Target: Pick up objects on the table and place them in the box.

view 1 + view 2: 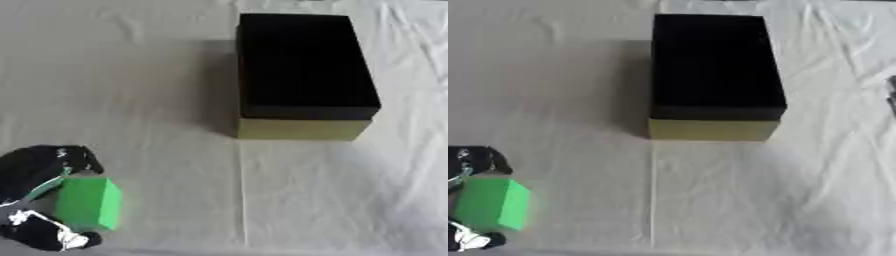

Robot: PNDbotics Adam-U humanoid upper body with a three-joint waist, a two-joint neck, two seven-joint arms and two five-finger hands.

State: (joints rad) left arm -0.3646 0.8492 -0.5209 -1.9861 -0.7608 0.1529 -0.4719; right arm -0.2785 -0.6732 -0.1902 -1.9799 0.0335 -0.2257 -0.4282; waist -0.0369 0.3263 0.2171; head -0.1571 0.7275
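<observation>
Left eye view: creased white cloth [175, 75] under box [302, 128].

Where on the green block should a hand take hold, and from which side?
Across its two opposite flat faces, near and far, coming from the robot's left. The green block is box-shaped with flat sides, and the left hand already straddles it this way, fingers curled at the far face and thumb at the near one. The box lies far to the right.

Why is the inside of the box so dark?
In the left eye view the box interior is pure black, no detail visible; its shadow falls leftward on the white cloth. The right eye view looks equally soft, with the green block fuzzy-edged.
</observation>
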